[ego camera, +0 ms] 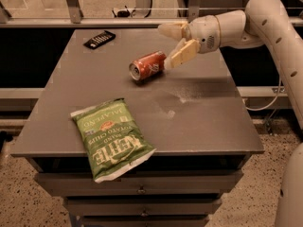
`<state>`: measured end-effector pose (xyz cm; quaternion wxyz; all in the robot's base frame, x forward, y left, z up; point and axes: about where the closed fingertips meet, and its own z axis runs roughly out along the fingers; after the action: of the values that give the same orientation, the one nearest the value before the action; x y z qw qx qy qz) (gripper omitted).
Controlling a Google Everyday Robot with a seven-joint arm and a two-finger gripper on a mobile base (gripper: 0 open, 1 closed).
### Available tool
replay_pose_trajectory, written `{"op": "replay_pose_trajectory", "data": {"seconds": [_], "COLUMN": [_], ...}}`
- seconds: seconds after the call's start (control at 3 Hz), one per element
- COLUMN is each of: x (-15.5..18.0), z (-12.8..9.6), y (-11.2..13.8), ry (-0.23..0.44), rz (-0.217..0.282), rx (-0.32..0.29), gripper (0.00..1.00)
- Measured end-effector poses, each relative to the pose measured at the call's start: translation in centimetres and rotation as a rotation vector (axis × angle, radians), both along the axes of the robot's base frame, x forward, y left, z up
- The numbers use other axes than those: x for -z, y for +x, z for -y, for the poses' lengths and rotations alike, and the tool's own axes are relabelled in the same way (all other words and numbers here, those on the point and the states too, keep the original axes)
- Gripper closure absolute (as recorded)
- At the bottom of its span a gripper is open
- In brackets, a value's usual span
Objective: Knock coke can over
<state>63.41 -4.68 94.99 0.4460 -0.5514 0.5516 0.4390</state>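
Sees the coke can [147, 65] lying on its side at the far middle of the table [208, 122]; finds the gripper [173, 42] just right of it, fingers spread, holding nothing; spots a chip bag [112, 137] near left.

I read the arm [272, 22] entering from the right side of the view, its white forearm bent at the top and running leftward, roughly level. The wrist [213, 30] housing sits right of centre. The gripper [164, 47] lies in the upper middle of the view, pointing left. Its two pale fingers [182, 53] are spread apart, the upper one level and the lower one angled downward.
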Motion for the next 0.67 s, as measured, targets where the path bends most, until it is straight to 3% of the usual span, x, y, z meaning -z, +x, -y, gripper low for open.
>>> {"op": "replay_pose_trajectory", "data": {"seconds": [0.33, 0.67], "x": [-0.3, -0.1], "z": [0.3, 3.3], "y": [-0.1, 1.2], "ry": [-0.014, -0.049], "rz": [0.028, 0.056], "rx": [0.01, 0.1], "gripper": [0.0, 0.0]}}
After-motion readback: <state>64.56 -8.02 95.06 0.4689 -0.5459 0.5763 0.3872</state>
